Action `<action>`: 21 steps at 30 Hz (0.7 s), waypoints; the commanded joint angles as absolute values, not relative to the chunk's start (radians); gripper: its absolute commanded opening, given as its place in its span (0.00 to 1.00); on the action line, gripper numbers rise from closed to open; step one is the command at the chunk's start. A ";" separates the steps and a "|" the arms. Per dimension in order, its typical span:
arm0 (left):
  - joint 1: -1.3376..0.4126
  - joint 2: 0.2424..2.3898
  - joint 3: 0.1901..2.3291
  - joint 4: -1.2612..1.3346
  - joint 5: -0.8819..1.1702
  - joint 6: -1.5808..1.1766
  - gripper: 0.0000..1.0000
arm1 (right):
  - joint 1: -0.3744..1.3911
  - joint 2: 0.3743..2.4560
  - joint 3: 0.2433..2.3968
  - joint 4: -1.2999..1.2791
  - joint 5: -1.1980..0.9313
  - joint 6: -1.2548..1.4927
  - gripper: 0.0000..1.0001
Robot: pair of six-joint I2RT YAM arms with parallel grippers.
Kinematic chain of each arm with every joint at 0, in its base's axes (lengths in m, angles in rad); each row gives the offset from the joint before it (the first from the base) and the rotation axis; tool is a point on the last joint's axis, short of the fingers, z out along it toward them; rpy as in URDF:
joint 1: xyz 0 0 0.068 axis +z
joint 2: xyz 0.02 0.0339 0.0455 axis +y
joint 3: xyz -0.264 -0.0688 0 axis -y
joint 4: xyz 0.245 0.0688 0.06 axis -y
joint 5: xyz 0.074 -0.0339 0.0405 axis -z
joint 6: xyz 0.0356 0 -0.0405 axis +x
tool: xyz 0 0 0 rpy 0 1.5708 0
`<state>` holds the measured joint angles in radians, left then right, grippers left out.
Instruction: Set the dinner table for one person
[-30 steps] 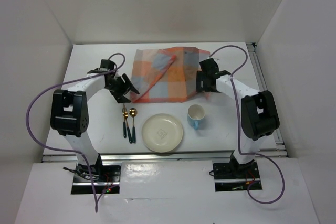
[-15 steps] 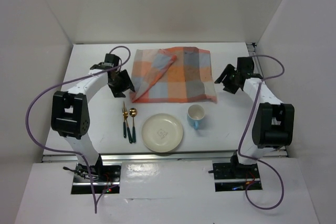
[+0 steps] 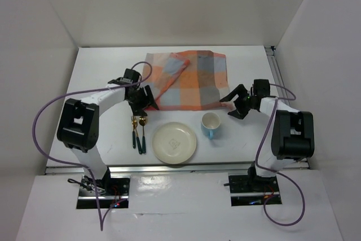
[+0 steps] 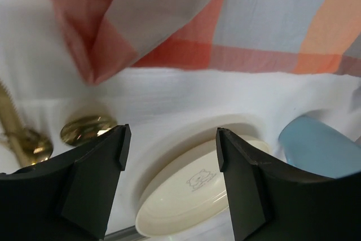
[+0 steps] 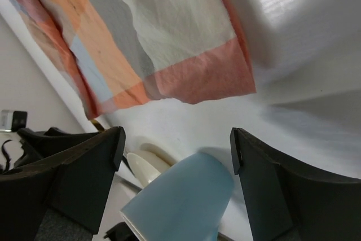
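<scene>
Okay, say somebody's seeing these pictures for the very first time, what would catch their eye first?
The orange and blue-grey checked cloth at the far middle of the white table, its left corner folded over. Next, the two arms reaching in from either side, left fingers and right fingers open by the cloth's near corners. In front sit a cream plate, a blue cup to its right, a gold fork and spoon to its left.

no legible text; the plate (image 4: 175,210) bears a small emblem (image 4: 197,182).

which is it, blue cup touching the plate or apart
Apart. The top external view shows a strip of bare dinner table between the blue cup and the plate.
</scene>
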<state>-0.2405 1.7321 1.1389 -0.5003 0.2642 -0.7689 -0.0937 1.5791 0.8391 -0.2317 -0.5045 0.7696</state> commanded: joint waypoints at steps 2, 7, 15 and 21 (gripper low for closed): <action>-0.267 1.847 1.271 -0.466 0.287 -0.790 0.79 | -0.115 1.554 0.772 -0.091 -0.588 0.906 0.87; -0.276 1.988 1.380 -0.511 0.287 -0.790 0.77 | -0.115 1.620 0.735 0.041 -0.575 0.985 0.81; -0.276 2.143 1.589 -0.574 0.267 -0.781 0.77 | -0.115 1.684 0.779 0.091 -0.493 1.034 0.51; -0.276 2.287 1.874 -0.667 0.247 -0.727 0.76 | -0.115 1.727 0.859 0.091 -0.459 1.043 0.09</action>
<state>-0.2741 2.2230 1.7435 -0.6186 0.2745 -0.7769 -0.1101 1.7069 0.7887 0.0376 -0.4881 1.0256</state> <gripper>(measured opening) 0.761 0.125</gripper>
